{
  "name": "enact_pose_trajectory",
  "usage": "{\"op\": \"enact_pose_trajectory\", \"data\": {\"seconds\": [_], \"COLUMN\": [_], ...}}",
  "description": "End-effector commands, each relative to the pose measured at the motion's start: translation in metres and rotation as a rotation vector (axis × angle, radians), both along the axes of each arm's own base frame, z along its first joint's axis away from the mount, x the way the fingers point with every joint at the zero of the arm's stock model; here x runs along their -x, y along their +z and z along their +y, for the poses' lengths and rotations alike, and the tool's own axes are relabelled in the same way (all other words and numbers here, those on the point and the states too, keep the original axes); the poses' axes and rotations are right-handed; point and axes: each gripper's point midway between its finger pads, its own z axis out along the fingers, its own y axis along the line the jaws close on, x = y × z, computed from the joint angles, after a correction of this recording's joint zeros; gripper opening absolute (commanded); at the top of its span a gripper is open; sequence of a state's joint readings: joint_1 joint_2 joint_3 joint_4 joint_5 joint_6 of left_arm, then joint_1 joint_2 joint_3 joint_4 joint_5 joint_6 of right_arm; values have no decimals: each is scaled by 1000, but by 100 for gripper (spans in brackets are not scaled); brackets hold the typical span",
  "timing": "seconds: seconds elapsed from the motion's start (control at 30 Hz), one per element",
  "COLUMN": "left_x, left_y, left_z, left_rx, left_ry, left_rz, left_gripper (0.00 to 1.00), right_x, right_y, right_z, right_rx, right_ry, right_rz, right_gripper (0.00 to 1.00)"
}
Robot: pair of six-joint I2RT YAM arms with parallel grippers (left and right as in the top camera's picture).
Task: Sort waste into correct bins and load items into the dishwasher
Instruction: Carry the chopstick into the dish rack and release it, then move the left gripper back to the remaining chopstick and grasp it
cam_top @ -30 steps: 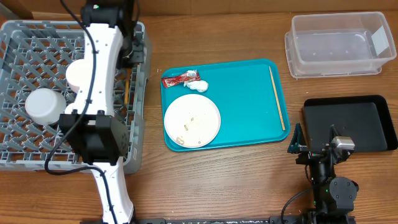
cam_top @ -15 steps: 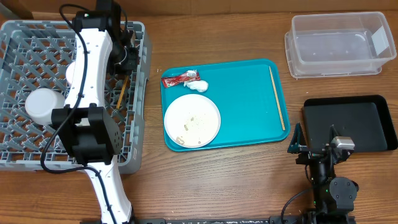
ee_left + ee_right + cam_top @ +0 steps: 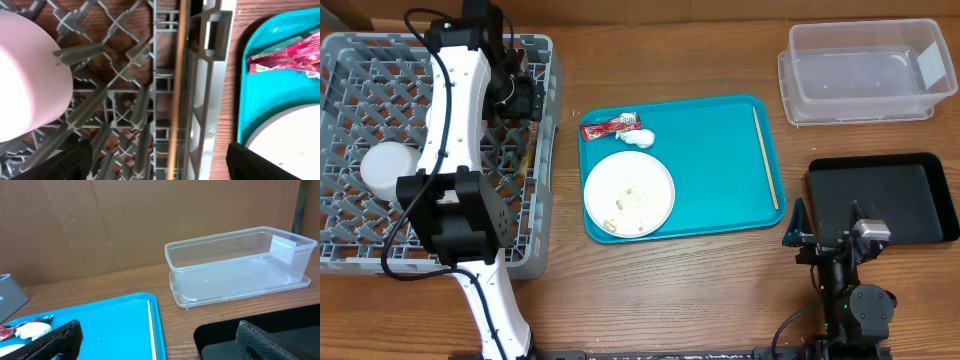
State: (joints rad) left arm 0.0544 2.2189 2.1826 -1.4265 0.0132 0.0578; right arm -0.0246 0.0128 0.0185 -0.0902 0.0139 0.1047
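My left gripper (image 3: 517, 97) hangs open over the right side of the grey dishwasher rack (image 3: 360, 250). Below it, in the left wrist view, one wooden chopstick (image 3: 176, 100) lies free along the rack's right wall, between the spread fingers of that gripper (image 3: 160, 162). A white cup (image 3: 387, 170) stands in the rack. On the teal tray (image 3: 720, 190) sit a white plate (image 3: 628, 193) with rice scraps (image 3: 618, 205), a red wrapper (image 3: 608, 127), a tissue wad (image 3: 640, 138) and a second chopstick (image 3: 765, 158). My right gripper (image 3: 823, 243) rests open near the table's front, holding nothing.
The clear tub (image 3: 865, 70) stands at the back right, the black tray (image 3: 880, 197) in front of it, beside my right gripper (image 3: 160, 347). The left arm stretches across the rack and hides part of its floor. A brown board closes off the back.
My left gripper has opened and let go of the chopstick, which now lies in the rack. The left arm has lowered a little over the rack. The right arm has not moved.
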Motion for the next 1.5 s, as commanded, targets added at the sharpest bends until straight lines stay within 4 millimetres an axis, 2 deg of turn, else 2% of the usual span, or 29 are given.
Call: {"op": "enact_pose_trajectory", "data": {"seconds": [0.0, 0.3, 0.4, 0.5, 0.57, 0.63, 0.7, 0.77, 0.8, 1.03, 1.13, 1.2, 1.3, 1.47], "left_x": [3, 4, 4, 3, 5, 10, 16, 23, 27, 69, 86, 85, 79, 79], "left_y": [5, 10, 21, 41, 59, 72, 80, 85, 86, 97, 93, 80, 64, 62], "left_z": [-6, -33, -51, -80, -109, -138, -168, -198, -214, -341, -392, -410, -415, -415], "left_rx": [50, 205, 300, 442, 571, 680, 746, 780, 794, 863, 817, 681, 469, 286], "left_ry": [32, 11, -24, -59, -98, -143, -199, -267, -296, -482, -552, -423, -190, 10], "left_rz": [-2, -3, -16, -37, -49, -44, -32, -27, -24, 6, -40, -83, -187, -368], "left_gripper": [85, 80, 80, 80, 78, 69, 68, 82, 100, 100, 100, 100, 100, 100], "right_x": [0, 0, 0, 0, 0, 0, 0, 0, 0, 0, 0, 0, 0, 0], "right_y": [-2, -2, -2, -2, -2, -2, -2, -2, -2, -2, -2, -2, -2, -2], "right_z": [0, 0, 0, 0, 0, 0, 0, 0, 0, 0, 0, 0, 0, 0], "right_rx": [-4, -4, -4, -4, -4, -4, -4, -4, -4, -4, -4, -4, -4, -4], "right_ry": [-2, -2, -2, -2, -2, -2, -2, -2, -2, -2, -2, -2, -2, -2], "right_rz": [-5, -5, -5, -5, -5, -5, -5, -5, -5, -5, -5, -5, -5, -5], "right_gripper": [100, 100, 100, 100, 100, 100, 100, 100, 100, 99, 100, 100, 99, 100]}}
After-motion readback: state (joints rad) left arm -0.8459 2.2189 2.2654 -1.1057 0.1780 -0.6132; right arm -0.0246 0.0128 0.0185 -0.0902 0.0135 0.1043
